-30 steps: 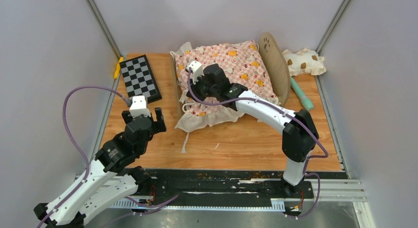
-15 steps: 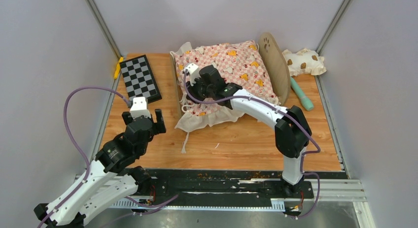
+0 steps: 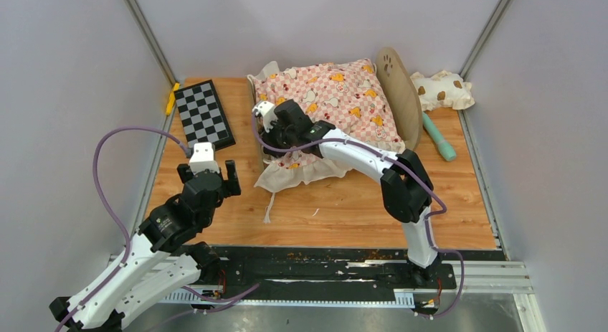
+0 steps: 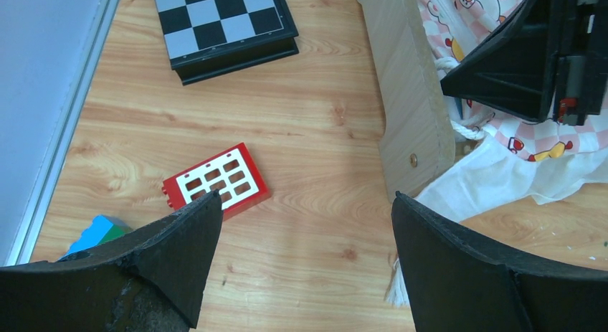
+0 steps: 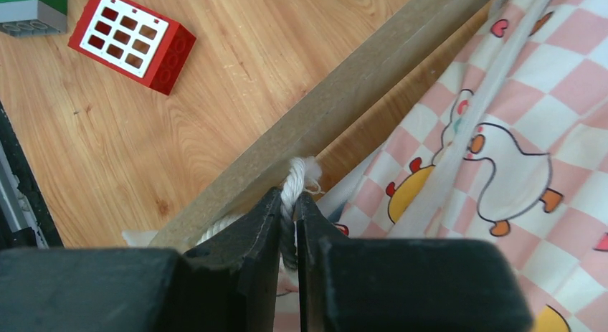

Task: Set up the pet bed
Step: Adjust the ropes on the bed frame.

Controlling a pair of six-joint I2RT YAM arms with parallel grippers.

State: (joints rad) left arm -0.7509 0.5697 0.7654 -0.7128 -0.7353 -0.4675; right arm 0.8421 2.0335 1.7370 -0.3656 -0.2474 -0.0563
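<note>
The pet bed stands at the back middle, with its rounded paw-print headboard (image 3: 399, 95) on the right and its light-wood footboard (image 3: 255, 135) on the left. Its striped base is hidden under the pink checkered cushion (image 3: 344, 95). My right gripper (image 3: 269, 135) is at the cushion's left edge. In the right wrist view it (image 5: 288, 199) is shut on a white twisted cord (image 5: 295, 176) right beside the footboard (image 5: 344, 102). My left gripper (image 3: 208, 168) hovers over the table left of the bed. It is open and empty (image 4: 307, 197), with the footboard's end (image 4: 405, 95) to its right.
A chessboard (image 3: 205, 115) lies at the back left, with a yellow piece (image 3: 171, 99) beside it. A red window brick (image 4: 215, 181) and a blue-green block (image 4: 97, 231) lie under my left gripper. A spotted pillow (image 3: 441, 89) and a teal stick (image 3: 439, 138) are right of the headboard.
My right gripper has moved down at the footboard edge. The left arm has not moved.
</note>
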